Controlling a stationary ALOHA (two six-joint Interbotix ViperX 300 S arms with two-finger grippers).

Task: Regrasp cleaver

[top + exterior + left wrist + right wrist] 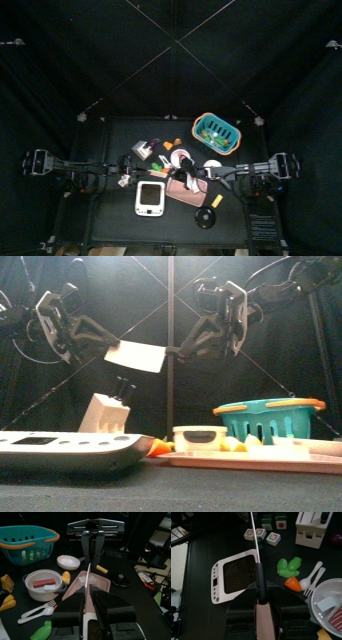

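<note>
Front view: the cleaver [138, 355] is held in the air above the table [201, 491], between the two arms, its pale blade seen at centre-left. Left end effector [87, 607] is closed on the blade's edge, which is seen edge-on as a thin line running away from the wrist camera toward the opposing arm. Right end effector [259, 601] is closed on the handle, with the dark grip seen between its jaws in the right wrist view. Both ends of the cleaver are thus gripped at once.

On the table below: a white induction cooktop at near left, a knife block [107, 413] behind it, a teal basket [218, 130] at far right, a pink cutting board [254, 459] at near right. A white pot [44, 583] with red contents and a white fork [36, 611] are seen beside the board in the left wrist view.
</note>
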